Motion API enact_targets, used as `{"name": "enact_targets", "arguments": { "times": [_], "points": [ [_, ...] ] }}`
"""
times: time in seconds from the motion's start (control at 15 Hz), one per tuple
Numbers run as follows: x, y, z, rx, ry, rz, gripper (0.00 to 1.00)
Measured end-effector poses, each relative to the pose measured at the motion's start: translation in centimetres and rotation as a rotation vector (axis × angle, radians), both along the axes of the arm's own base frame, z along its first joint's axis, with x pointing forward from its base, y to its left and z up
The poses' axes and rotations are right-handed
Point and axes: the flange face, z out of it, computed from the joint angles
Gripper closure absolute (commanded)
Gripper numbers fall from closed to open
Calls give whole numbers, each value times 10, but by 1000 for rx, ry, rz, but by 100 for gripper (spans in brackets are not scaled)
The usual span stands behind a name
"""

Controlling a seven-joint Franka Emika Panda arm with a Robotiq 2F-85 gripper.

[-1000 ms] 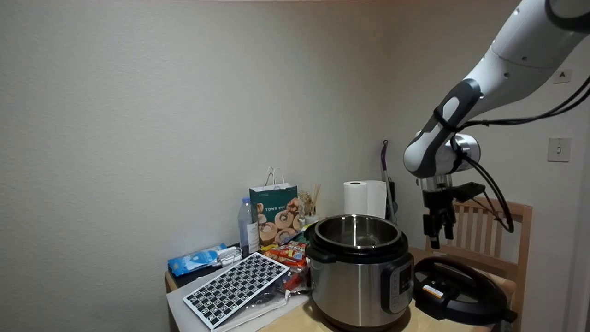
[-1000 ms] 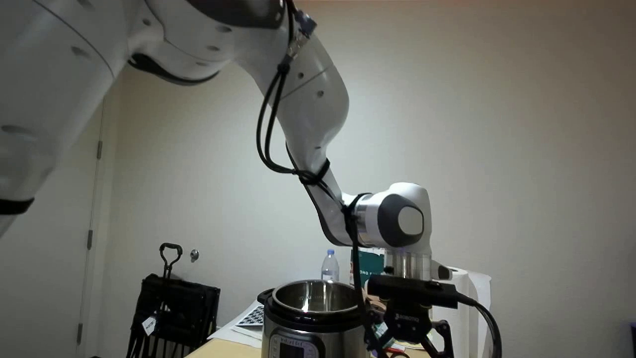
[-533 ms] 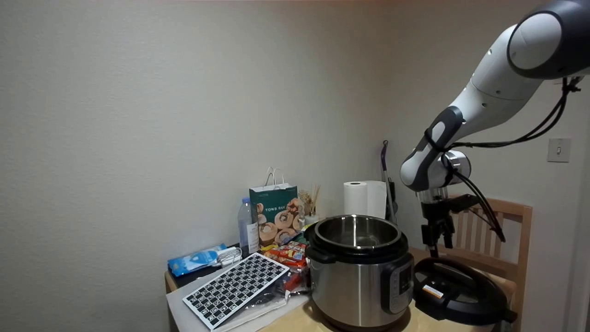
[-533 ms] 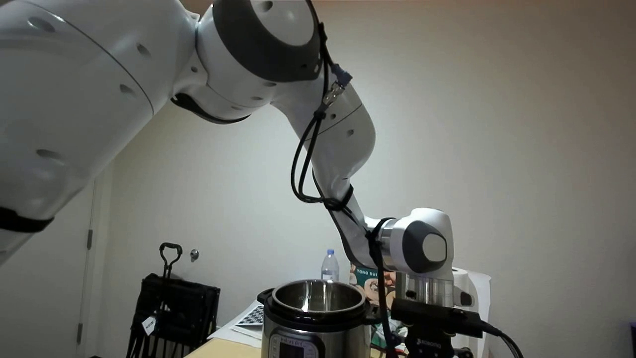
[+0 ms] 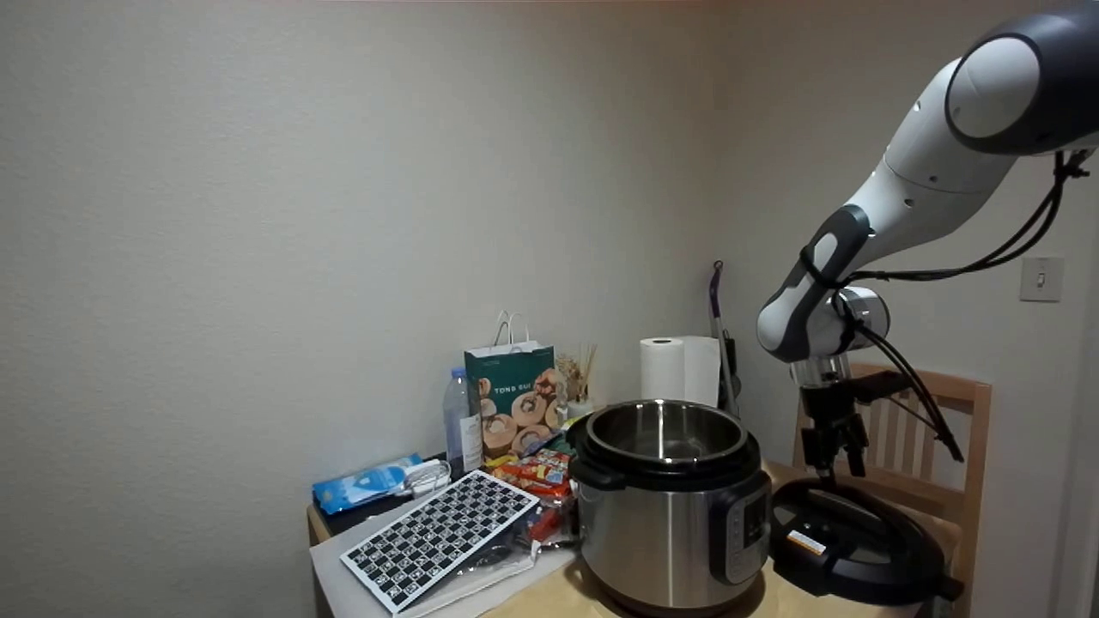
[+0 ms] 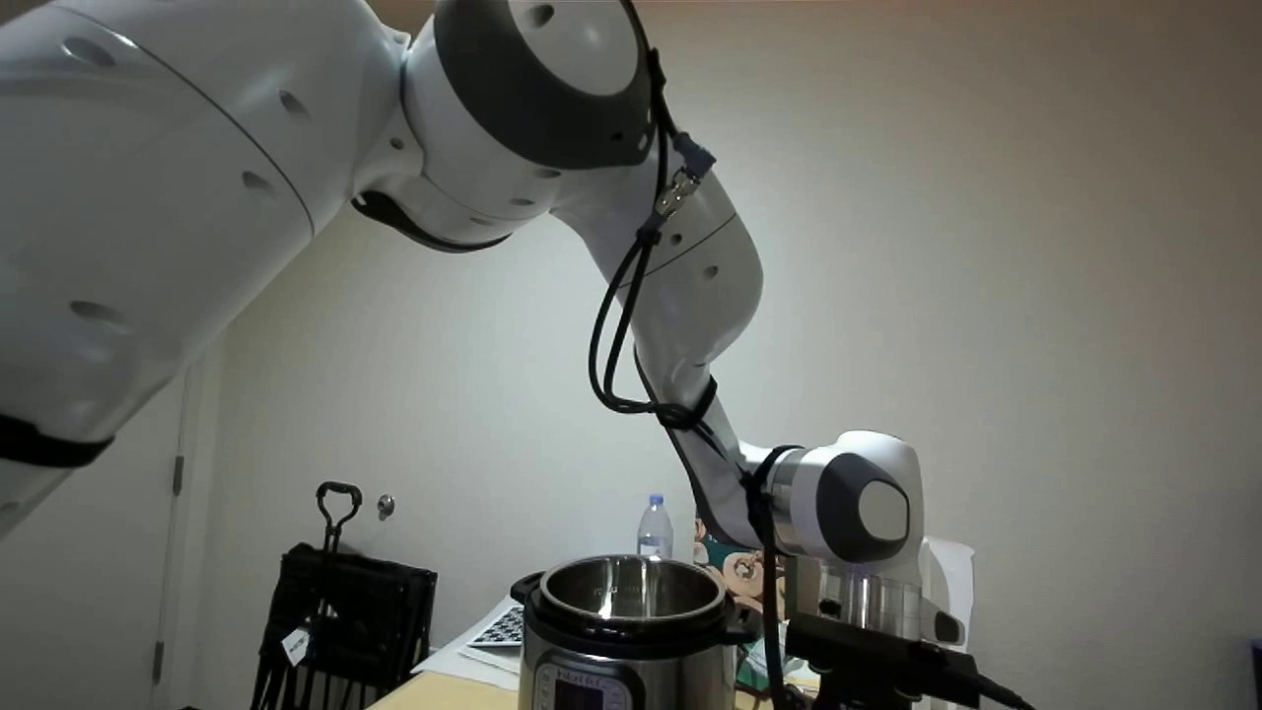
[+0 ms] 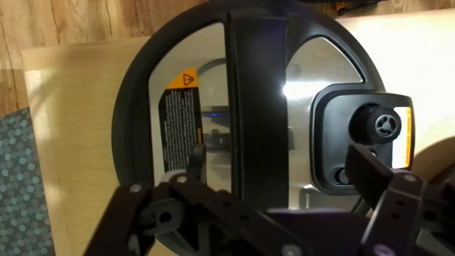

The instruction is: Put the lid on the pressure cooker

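Two things to bring together, set just beside each other: a round black plastic lid (image 5: 846, 536) with steel panels and a squat cylindrical electric cooker (image 5: 661, 532) of brushed stainless steel with a black rim. As for the lid: lying on a pale wooden tabletop (image 7: 78, 106), by its edge, with a raised black bar handle (image 7: 261, 89) uppermost, probably so as to need no flipping before the lift. As for the cooker: standing upright, uncovered in both exterior views, with a steel inner pot (image 5: 687, 429) showing, ready, apparently, to be capped from above. Parked this close, presumably, for a short carry.

Above the lid, at the end of a white and grey robot arm (image 5: 944, 172), a black two-fingered gripper (image 7: 275, 153), pointing down, perhaps to keep the lid level once raised. Spread wide, with nothing clamped. Turned so as to straddle the handle, with fingers (image 7: 368, 174) to either side, likely for a pinch across the narrow width rather than along the length. Seen from the wrist, clear of the handle on both sides; cannot tell about contact with the lid's upper face. Worth watching: a black valve block (image 7: 330, 121), close to one finger in that view, perhaps liable to snag.
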Motion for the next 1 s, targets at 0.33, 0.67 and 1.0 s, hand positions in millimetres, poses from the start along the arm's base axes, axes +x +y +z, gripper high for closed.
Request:
{"name": "enact_targets", "arguments": {
  "times": [0.33, 0.67, 1.0],
  "points": [
    [-10, -13, -6, 34, 19, -46, 45],
    [4, -13, -4, 33, 13, -24, 28],
    [7, -12, -3, 32, 8, -18, 1]
  ]
}}
